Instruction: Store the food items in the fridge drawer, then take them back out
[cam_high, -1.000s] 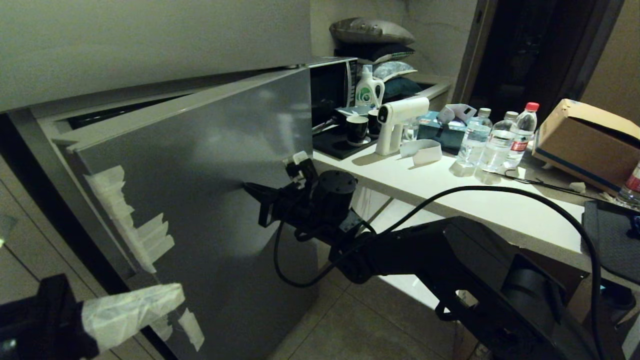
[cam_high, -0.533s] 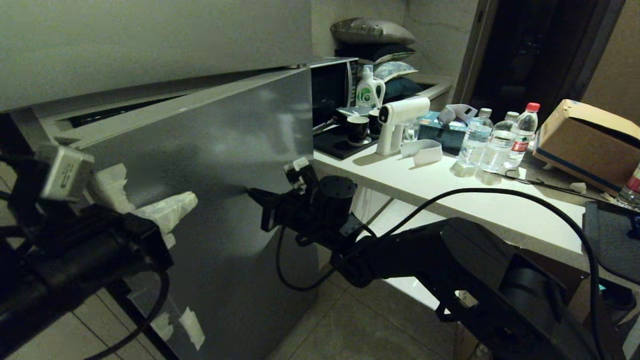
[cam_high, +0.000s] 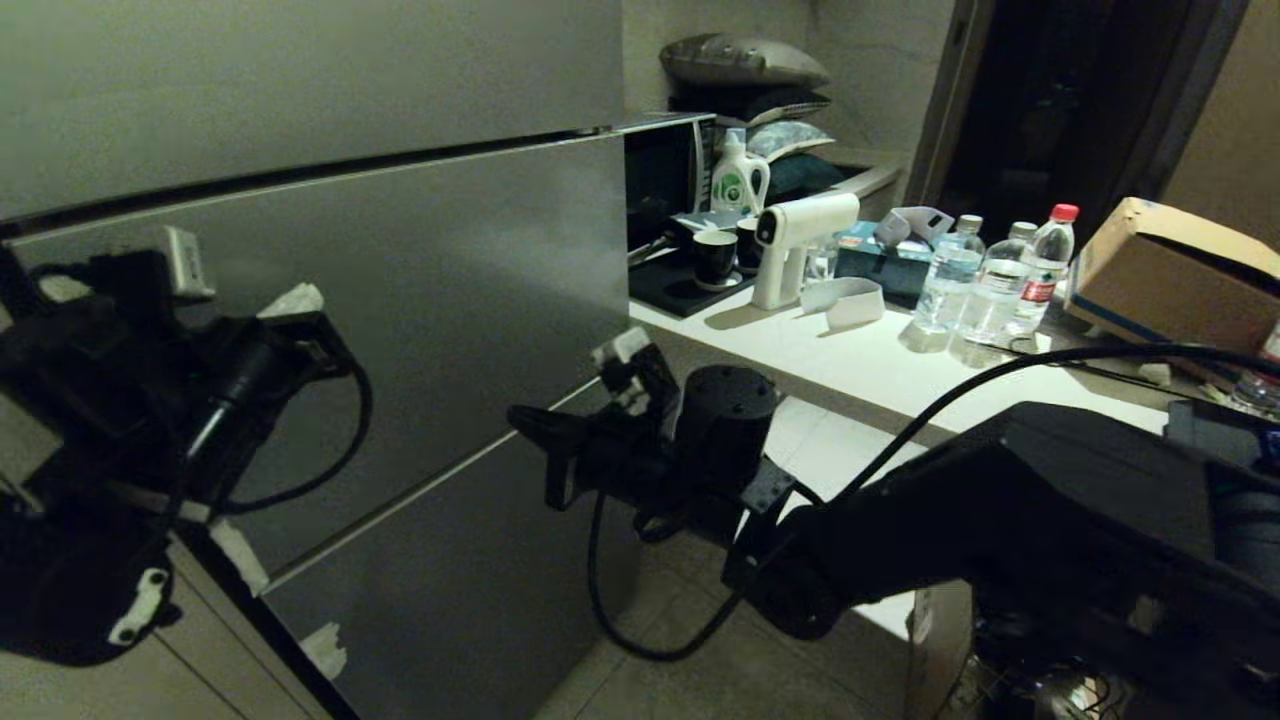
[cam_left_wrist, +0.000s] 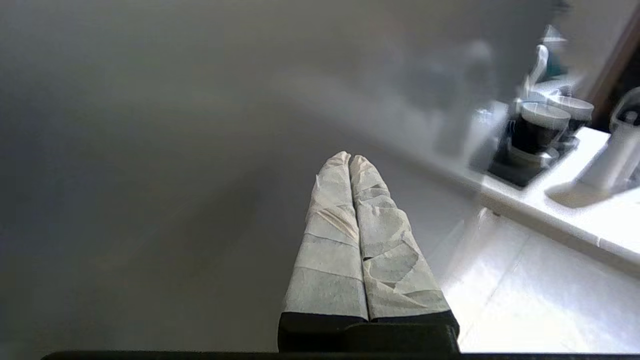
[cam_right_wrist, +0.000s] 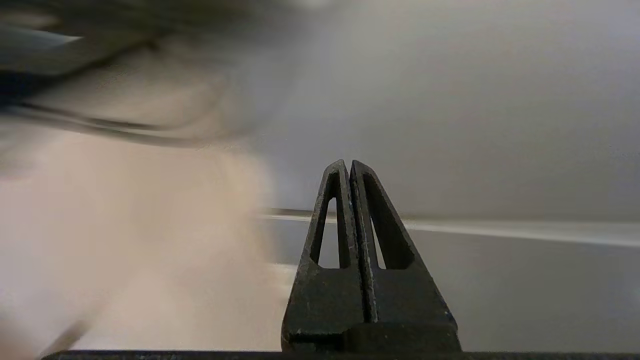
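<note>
Grey fridge fronts (cam_high: 420, 300) fill the head view, all flush shut; neither food items nor fridge drawer show. Right of the fridge, a counter (cam_high: 860, 360) holds water bottles (cam_high: 985, 285), their labels unreadable. The left gripper (cam_high: 295, 300) meets the fridge front; the right gripper (cam_high: 530, 425) hangs close by.

Left wrist view: taped fingers (cam_left_wrist: 330, 240) pressed together, empty.

Right wrist view: black fingers (cam_right_wrist: 370, 235) together, empty.

Judging by this, the closing looks done; next would be withdrawing both arms.
</note>
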